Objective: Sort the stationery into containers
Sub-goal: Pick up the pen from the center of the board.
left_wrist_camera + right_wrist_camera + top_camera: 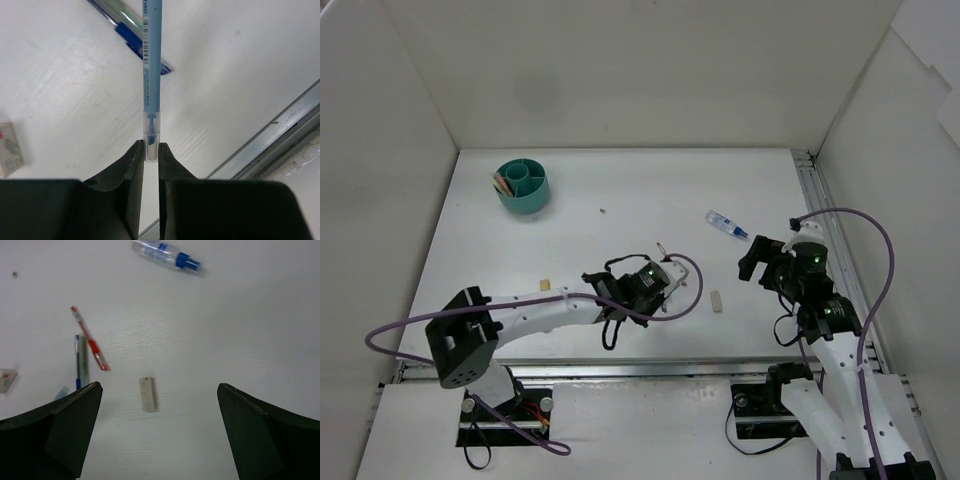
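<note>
While left gripper (150,148) clamps barcode-labelled blue pen (151,75) | right gripper (159,386) agape | lettering unreadable

A white table (620,190) lies under the left gripper (663,255) and the right gripper (757,262), matte and faintly streaked (the grain shows best in the wrist views). Far beyond the left gripper stands a plain white back wall (650,70) bearing a dim grey smudge (535,95). A left side wall (370,200) stands well off to that gripper's left, and a right side wall (910,150) stands near the right gripper's right. A metal side rail (807,190) runs between that wall and the table, and a near rail (650,368) lies behind both grippers. The light is even and the shadows soft.
</note>
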Robot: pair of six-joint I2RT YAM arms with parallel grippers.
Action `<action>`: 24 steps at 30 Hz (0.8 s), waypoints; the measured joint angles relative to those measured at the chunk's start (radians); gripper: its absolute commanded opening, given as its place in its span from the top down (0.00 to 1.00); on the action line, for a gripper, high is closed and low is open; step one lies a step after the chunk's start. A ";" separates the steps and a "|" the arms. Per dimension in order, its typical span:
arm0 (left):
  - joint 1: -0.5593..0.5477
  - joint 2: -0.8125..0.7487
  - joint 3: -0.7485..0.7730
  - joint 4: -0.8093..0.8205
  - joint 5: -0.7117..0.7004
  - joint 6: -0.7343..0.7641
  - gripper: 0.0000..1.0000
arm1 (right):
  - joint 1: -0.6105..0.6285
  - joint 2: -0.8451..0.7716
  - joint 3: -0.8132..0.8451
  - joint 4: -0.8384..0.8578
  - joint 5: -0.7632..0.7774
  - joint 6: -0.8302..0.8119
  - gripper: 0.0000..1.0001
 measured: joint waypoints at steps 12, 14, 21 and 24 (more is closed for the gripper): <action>0.340 -0.182 0.039 -0.040 0.357 0.007 1.00 | 0.363 0.193 0.014 0.239 -0.327 -0.479 0.02; 0.385 -0.190 0.039 -0.049 0.443 -0.008 1.00 | 0.433 0.298 0.064 0.251 -0.327 -0.604 0.02; 0.463 -0.229 0.043 -0.124 0.591 -0.062 1.00 | 0.544 0.539 0.225 0.277 -0.327 -0.951 0.02; 0.490 -0.236 0.046 -0.146 0.650 -0.081 1.00 | 0.562 0.547 0.242 0.277 -0.345 -1.061 0.02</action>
